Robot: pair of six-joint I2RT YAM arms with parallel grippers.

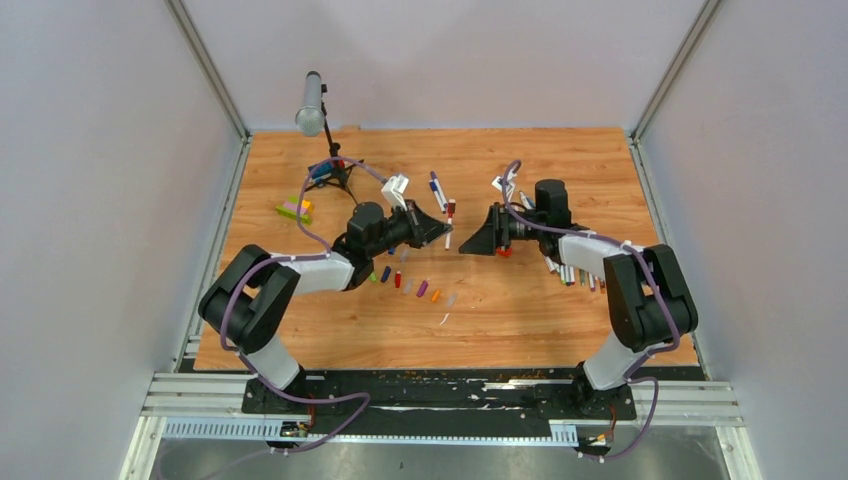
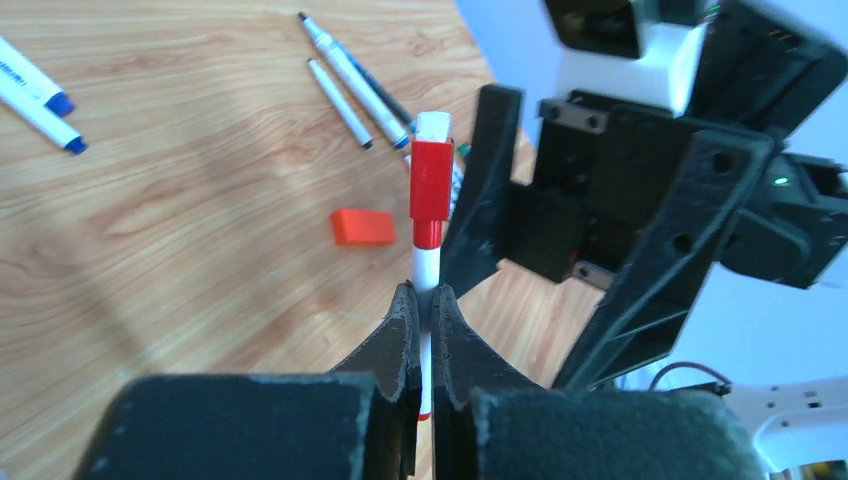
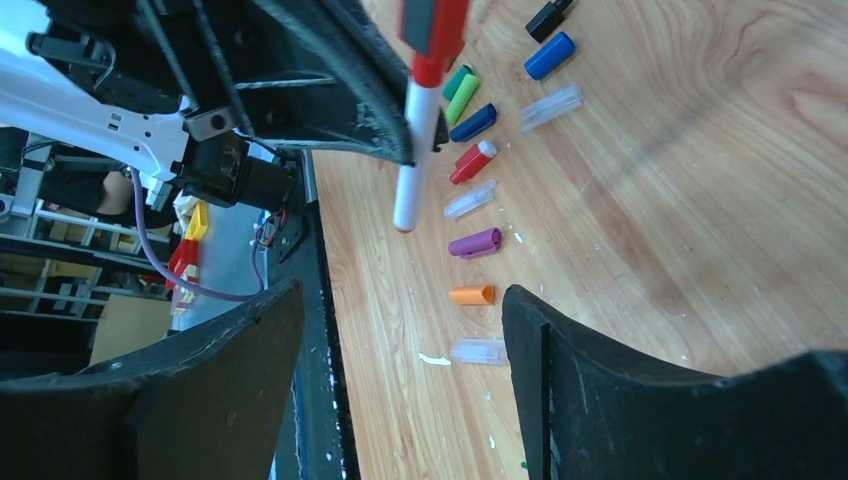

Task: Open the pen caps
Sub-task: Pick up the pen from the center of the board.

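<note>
1. Wooden surface (image 1: pixel 520 320) — row of loose caps (image 3: pixel 474 243), already off.
2. Left claw (image 2: pixel 424 300) clamped on red pen (image 2: pixel 427 265), mid-surface; cap (image 2: pixel 431 190) on.
3. Right claw (image 3: pixel 400 295) apart, facing it — other pens (image 1: pixel 572 272) likely remain.

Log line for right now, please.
left gripper: shut on red pen, cap on | right gripper: open, short of pen | loose caps: in a row

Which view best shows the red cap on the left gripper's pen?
Left wrist: the red cap sits whole on the pen above the left gripper. Right wrist crops it at the frame's top; top external shows only a speck.
</note>
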